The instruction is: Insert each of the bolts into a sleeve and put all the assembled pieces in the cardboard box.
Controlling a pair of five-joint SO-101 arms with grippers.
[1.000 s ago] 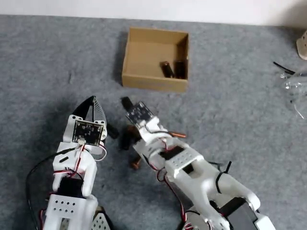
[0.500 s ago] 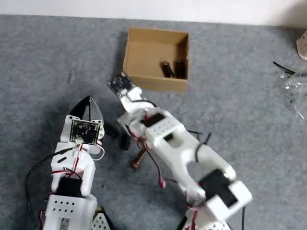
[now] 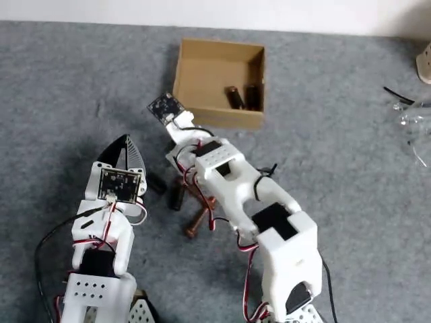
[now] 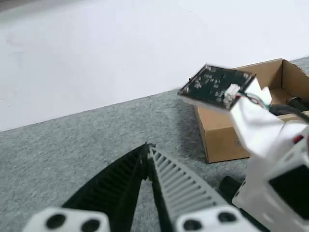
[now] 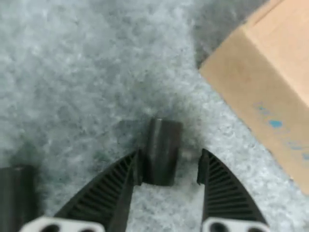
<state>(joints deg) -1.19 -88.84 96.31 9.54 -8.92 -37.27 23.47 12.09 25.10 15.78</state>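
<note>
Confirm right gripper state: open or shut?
Open. The right gripper has its fingers apart on either side of a black sleeve, with carpet showing between sleeve and one finger.

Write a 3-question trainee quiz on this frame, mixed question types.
1. True or false: the right gripper is shut on nothing.
2. What lies in the cardboard box? A) nothing B) dark pieces at one corner C) a gripper
3. Fill in: the left gripper is ___.
Key: 1 false, it is open astride a sleeve. 2 B. 3 shut.
</note>
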